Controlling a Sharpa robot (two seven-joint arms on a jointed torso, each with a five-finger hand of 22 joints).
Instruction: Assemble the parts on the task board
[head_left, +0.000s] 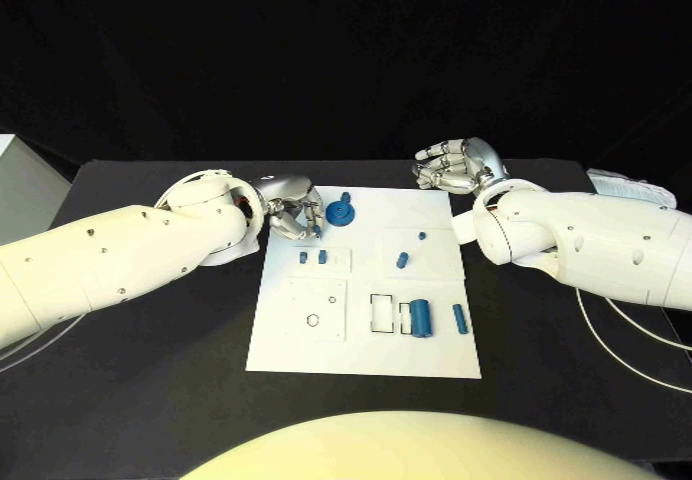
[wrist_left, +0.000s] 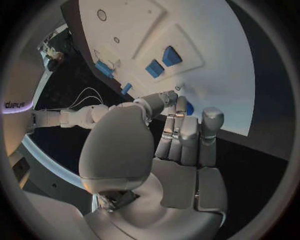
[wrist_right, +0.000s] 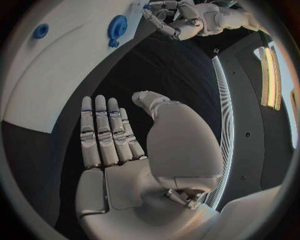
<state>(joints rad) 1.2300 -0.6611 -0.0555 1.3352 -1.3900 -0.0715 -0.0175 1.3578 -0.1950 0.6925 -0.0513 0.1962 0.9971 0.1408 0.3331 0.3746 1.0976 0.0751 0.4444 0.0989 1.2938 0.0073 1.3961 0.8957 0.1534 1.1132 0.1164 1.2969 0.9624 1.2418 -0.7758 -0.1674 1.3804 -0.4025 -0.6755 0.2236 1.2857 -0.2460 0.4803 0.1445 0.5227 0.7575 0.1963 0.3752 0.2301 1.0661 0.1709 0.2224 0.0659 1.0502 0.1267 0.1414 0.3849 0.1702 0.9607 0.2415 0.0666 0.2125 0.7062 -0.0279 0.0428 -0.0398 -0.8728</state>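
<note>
The white task board (head_left: 361, 345) lies in the middle of the table. A blue gear (head_left: 342, 211) lies near its far left corner, also seen as the gear (wrist_right: 117, 27). My left hand (head_left: 293, 215) hovers just left of it, fingertips pointing down at the board, thumb close to the fingers (wrist_left: 181, 130), a small blue part held. A blue edge (wrist_left: 189, 107) peeks past those fingertips. My right hand (head_left: 459, 165) is raised beyond the board's far right corner, fingers (wrist_right: 103, 130) straight and empty. Two small blue pegs (head_left: 313, 257), a blue piece (head_left: 404, 262) and a blue cylinder (head_left: 421, 317) sit on the board.
A thin blue pin (head_left: 460, 318) lies by the board's right edge and a tiny blue stud (head_left: 423, 235) sits farther back. A white box (head_left: 18, 170) stands at the far left, a white object (head_left: 627, 185) at the far right, with cables (head_left: 620, 330) trailing beside my right arm.
</note>
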